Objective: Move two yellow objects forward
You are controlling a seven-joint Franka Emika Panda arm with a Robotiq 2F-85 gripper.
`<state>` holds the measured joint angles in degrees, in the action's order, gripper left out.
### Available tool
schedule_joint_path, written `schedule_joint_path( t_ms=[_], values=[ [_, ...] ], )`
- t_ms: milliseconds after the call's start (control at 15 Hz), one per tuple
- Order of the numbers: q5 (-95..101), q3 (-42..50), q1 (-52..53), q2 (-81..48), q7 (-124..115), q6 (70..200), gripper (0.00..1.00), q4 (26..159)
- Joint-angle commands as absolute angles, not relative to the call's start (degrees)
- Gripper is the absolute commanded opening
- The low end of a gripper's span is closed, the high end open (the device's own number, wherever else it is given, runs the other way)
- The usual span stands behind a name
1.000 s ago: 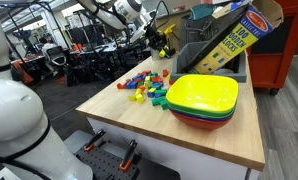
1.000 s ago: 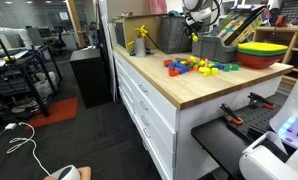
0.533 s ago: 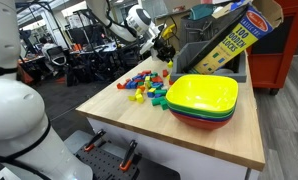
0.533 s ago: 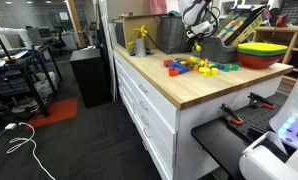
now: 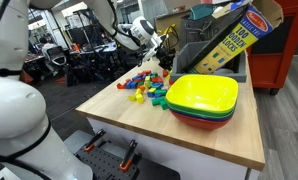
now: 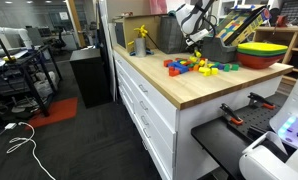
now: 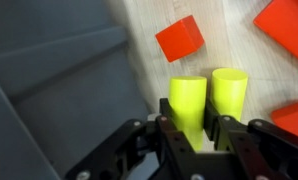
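Observation:
In the wrist view my gripper (image 7: 189, 130) is shut on an upright bright-yellow block (image 7: 187, 98), one finger on each side. A second yellow block (image 7: 229, 90) stands right beside it, touching or nearly touching the outer face of one finger. Both rest on or just above the wooden tabletop. In both exterior views the gripper (image 5: 161, 55) (image 6: 194, 52) is low over the far end of the table, behind the pile of coloured blocks (image 5: 147, 88) (image 6: 199, 67). Other yellow blocks lie in that pile.
A grey bin wall (image 7: 49, 80) stands close beside the gripper. Red blocks (image 7: 179, 38) (image 7: 286, 25) lie just beyond the yellow ones. Stacked bowls, yellow-green on top (image 5: 203, 95) (image 6: 261, 50), and a big yellow box with dark lettering (image 5: 234, 35) stand nearby.
The gripper has come down from above the table's far end to near the tabletop, carrying something yellow, and shifted slightly toward the block pile.

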<state>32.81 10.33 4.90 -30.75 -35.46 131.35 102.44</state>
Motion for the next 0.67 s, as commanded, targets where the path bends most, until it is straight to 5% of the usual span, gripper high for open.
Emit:
schedule_joint_path(
  t_ms=[0,400,600],
  values=[
    [32.92,11.54,6.61,-32.53,-35.89,128.67,0.58,100.05],
    [34.47,12.83,8.34,-30.18,-36.88,127.68,0.95,102.38],
    [33.83,12.56,8.45,-25.96,-36.55,127.87,1.00,105.93]
  ],
)
